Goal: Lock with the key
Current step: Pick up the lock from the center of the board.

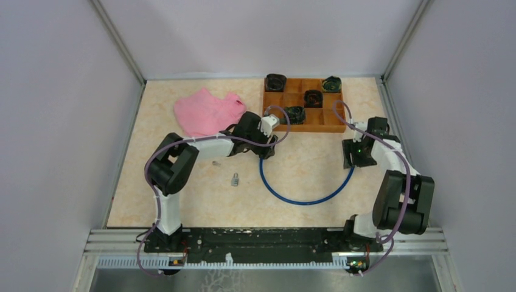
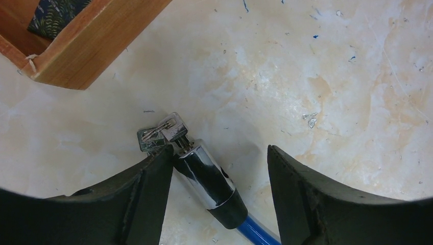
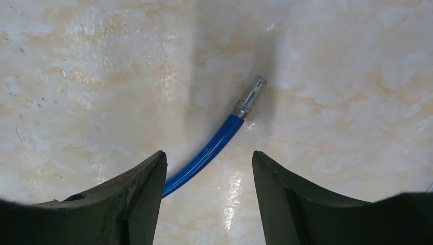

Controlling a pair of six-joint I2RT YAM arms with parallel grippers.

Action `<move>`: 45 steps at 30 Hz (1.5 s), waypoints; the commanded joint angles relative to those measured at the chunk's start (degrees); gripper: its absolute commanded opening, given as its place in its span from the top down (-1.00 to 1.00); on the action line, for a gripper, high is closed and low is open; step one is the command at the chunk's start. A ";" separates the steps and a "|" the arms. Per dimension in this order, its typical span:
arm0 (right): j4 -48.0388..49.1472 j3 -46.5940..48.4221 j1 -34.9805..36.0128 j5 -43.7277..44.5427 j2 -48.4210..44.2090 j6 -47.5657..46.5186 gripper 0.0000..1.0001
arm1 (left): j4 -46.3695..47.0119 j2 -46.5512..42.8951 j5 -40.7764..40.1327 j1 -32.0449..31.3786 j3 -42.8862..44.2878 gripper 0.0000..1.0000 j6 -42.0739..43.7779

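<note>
A blue cable lock (image 1: 307,198) lies in an open loop on the table. Its chrome and black lock head (image 2: 207,176) lies between my left gripper's open fingers, close against the left finger (image 2: 148,194). A bunch of keys (image 2: 163,132) sits at the head's end, one key in the keyhole. My left gripper (image 2: 219,151) is open and holds nothing. The cable's metal pin end (image 3: 251,97) lies free on the table, ahead of my right gripper (image 3: 208,153). That gripper is open, with the blue cable (image 3: 214,145) passing by its left finger.
A wooden compartment tray (image 1: 304,129) with dark objects stands at the back; its corner shows in the left wrist view (image 2: 87,56). A pink cloth (image 1: 207,112) lies at the back left. A small padlock (image 1: 235,179) sits on the table near the left arm.
</note>
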 commanded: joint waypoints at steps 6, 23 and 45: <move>2.72 -2.18 -0.61 2.74 4.48 0.35 -0.25 | -10.51 1.54 0.88 0.00 -3.07 -0.50 -1.81; 7.78 -0.10 -0.03 2.07 9.65 2.85 0.72 | -10.69 2.82 3.63 0.04 -2.93 -0.54 -2.66; 13.44 2.27 -0.53 2.03 9.81 9.97 1.00 | -15.94 0.05 2.99 0.39 -6.90 -0.58 -0.39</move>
